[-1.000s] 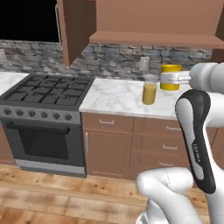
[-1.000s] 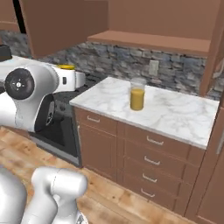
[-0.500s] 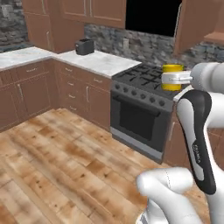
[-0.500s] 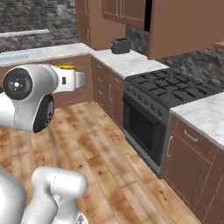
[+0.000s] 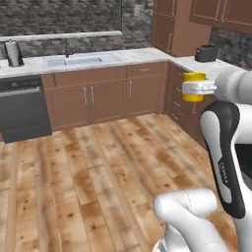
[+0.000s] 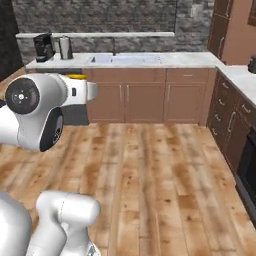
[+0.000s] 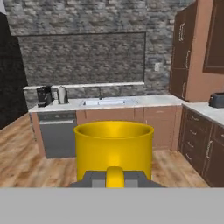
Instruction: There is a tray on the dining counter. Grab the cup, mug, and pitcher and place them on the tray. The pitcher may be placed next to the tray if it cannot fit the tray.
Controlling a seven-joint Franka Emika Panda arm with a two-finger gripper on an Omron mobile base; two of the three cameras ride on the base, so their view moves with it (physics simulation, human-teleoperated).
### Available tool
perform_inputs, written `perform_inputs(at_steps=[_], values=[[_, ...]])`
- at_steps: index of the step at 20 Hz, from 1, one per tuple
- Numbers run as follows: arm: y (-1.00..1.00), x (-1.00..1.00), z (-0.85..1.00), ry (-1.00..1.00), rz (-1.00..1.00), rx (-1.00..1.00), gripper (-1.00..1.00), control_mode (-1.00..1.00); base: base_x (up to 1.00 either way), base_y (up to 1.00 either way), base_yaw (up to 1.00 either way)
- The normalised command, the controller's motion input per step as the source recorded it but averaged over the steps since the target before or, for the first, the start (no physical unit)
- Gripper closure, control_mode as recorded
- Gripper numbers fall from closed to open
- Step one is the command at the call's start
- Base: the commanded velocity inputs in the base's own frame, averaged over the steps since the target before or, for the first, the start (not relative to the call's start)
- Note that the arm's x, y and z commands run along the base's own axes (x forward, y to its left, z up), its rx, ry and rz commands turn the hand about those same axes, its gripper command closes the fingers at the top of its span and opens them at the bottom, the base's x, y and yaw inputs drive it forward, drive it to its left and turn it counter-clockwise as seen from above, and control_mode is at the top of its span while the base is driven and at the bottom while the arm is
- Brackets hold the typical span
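Note:
My gripper (image 5: 198, 88) is shut on the plain yellow mug (image 5: 193, 85), which it holds up in the air at chest height in front of the arm. In the hand view the mug (image 7: 113, 148) stands upright and close, with its handle between the two dark fingertips of the gripper (image 7: 114, 177). A thin yellow sliver of the mug (image 6: 76, 76) peeks over the arm in the right base view. The tray, the dining counter, the cup and the pitcher are out of view.
Ahead lies open wooden floor (image 5: 98, 167). Beyond it runs a marble kitchen counter with a sink (image 5: 81, 60), a dishwasher (image 5: 22, 110) and a coffee machine (image 6: 44, 47). Wooden drawers and a toaster (image 5: 205, 52) line the right side.
The whole picture has swung: the base has turned, so the stove and the counter with the pitcher left the views and the sink wall came in. The mug stays in the shut gripper.

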Motion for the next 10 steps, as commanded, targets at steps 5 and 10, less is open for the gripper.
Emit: perform_inputs(at_steps=[5,10], values=[[0.0,0.0,0.0,0.0,0.0,0.0,1.0,1.0,0.67,0.94,0.51],[0.0,0.0,0.0,0.0,0.0,0.0,1.0,1.0,0.99,0.96,0.18]])
